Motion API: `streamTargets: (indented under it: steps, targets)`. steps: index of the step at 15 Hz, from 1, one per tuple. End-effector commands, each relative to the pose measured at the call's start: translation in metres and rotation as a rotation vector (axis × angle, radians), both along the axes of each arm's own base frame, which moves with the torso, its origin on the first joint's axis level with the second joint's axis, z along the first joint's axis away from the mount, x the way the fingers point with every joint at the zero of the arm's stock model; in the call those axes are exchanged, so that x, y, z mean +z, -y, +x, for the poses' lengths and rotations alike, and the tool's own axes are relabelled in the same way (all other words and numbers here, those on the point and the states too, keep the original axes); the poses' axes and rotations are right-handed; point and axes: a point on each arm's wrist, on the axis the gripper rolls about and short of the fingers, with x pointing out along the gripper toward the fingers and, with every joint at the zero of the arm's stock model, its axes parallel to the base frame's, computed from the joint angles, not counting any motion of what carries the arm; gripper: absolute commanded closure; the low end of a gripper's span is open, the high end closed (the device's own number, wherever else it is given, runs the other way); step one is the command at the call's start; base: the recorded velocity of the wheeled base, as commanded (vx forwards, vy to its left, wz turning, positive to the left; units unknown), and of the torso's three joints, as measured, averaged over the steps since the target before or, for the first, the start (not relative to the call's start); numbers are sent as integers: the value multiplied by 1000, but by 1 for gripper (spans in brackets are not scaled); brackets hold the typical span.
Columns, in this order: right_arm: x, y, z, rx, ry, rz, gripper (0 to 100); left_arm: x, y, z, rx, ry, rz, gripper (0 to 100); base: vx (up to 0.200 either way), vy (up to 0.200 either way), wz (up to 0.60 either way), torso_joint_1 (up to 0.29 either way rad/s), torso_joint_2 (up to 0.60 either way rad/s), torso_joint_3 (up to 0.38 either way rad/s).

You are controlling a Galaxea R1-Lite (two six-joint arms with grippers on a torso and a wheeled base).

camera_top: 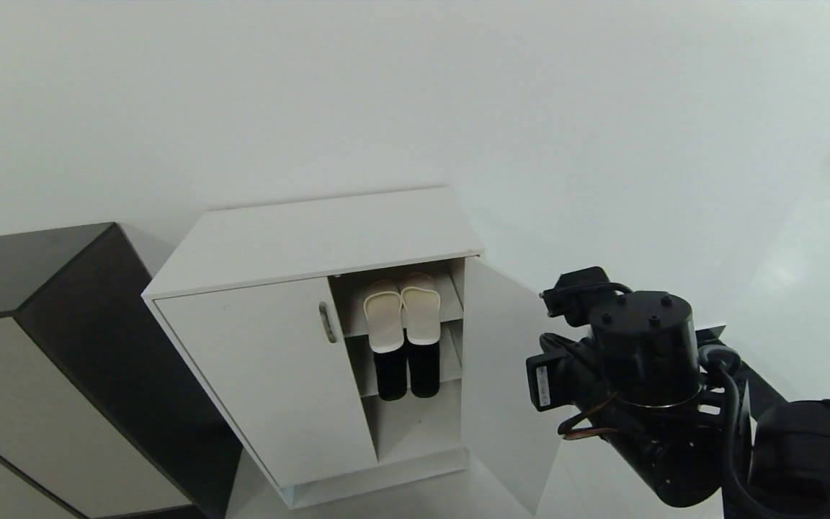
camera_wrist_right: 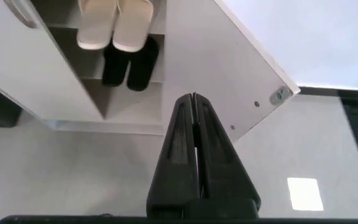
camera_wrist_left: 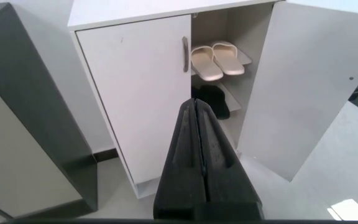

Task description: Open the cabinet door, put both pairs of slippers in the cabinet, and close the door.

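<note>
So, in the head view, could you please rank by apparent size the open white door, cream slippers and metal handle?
1. Open white cabinet door
2. Pair of cream slippers
3. Small metal handle

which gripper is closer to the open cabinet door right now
Right. The right gripper, shut, sits close beside the open door, near its lower edge. The left gripper, also shut, is farther back, facing the closed door, with the open door off to its side.
</note>
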Motion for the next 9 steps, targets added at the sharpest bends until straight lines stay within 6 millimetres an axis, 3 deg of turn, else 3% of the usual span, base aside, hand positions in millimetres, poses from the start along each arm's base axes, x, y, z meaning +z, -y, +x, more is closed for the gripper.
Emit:
streamTargets:
  steps: [1,5,8,9]
  targets:
    - [-3,4,10,-31,-5,-9,100,0,0,0,0,0,0,100,0,0,0,0,0,0]
    - [4,13,52,-96,13,59,100,0,0,0,0,0,1,100,0,0,0,0,0,0]
    - [-3,23,86,-156,7,71,100,0,0,0,0,0,1,100,-200,0,0,5,4,2]
    - [-3,27,95,-178,11,74,100,0,0,0,0,0,0,100,0,0,0,0,0,0]
